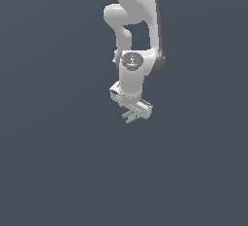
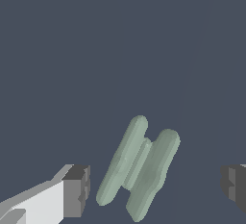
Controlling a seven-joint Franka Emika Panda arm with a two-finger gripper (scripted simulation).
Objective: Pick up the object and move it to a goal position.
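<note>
Your pincer stands spread wide in the wrist view: one dark grey fingertip pad sits to one side of the object and the other pad shows only partly at the picture's edge, well apart from the first. Neither pad touches the object.

You see the object, a small pale green piece made of two short parallel bars joined along the middle, lying in the gap between the pads. It sits nearer the first pad than the second, and its bars run tilted across the line between the fingertips rather than square to it. Whether it rests on the dark grey-blue surface beneath it you cannot tell from the wrist view, since the ground shows no shadow or edge.

From the exterior view you find the object as a tiny green sliver just below the white pincer, peeking out toward the exterior view's left of the fingers. It is far smaller than the hand above it.

Above the pincer, the white arm comes down from the top of the exterior view, its wrist bent so the hand points downward and slightly toward the exterior view's right. Around it you have only flat dark grey-blue background.
</note>
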